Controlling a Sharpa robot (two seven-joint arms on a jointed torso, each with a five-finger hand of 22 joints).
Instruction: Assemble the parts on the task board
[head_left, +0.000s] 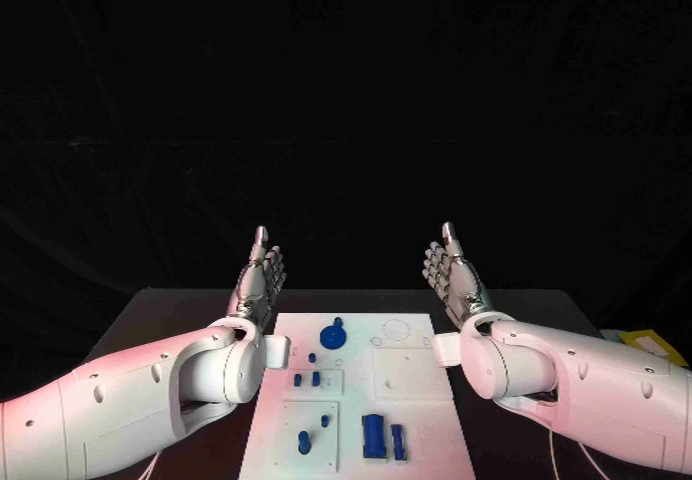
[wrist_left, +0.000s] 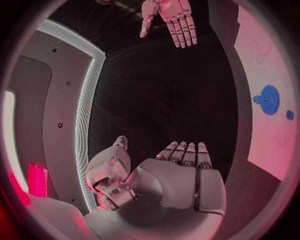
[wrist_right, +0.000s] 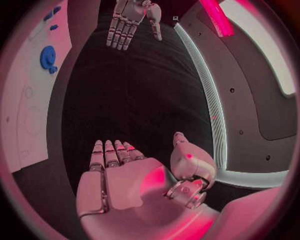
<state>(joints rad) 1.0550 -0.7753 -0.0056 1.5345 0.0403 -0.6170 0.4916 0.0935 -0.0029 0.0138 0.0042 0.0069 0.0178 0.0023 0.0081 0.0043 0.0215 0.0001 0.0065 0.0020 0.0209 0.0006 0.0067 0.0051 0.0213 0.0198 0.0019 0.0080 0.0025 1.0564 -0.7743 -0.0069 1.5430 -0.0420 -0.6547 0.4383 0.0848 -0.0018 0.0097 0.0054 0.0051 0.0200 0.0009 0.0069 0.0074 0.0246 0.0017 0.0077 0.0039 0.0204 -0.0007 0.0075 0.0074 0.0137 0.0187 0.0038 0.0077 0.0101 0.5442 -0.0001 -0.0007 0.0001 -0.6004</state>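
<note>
The task board was a white rectangular plate lying flat in the middle of the black table, its long axis running from six o'clock near the robot to twelve o'clock at the far edge. Its surface carried shallow outlined recesses and a few faint circles. At about eleven o'clock on the board sat a round blue disc part with a small knob on its far side. Below it, toward the centre-left, three small blue pegs stood close together, one just above the other two. At about seven o'clock on the board, inside a square recess, lay a short oblong blue piece with a smaller blue peg just beyond it. At about five o'clock two blue bars lay side by side, both with their long axes pointing toward twelve o'clock, the left one wider than the right.

The left hand hovered above the board's far left corner, empty, fingers straight and pointing toward twelve o'clock, palm facing inward. The right hand mirrored it over the far right corner, likewise released, flat and holding nothing. The two hands were well apart, palms facing each other across the board.
</note>
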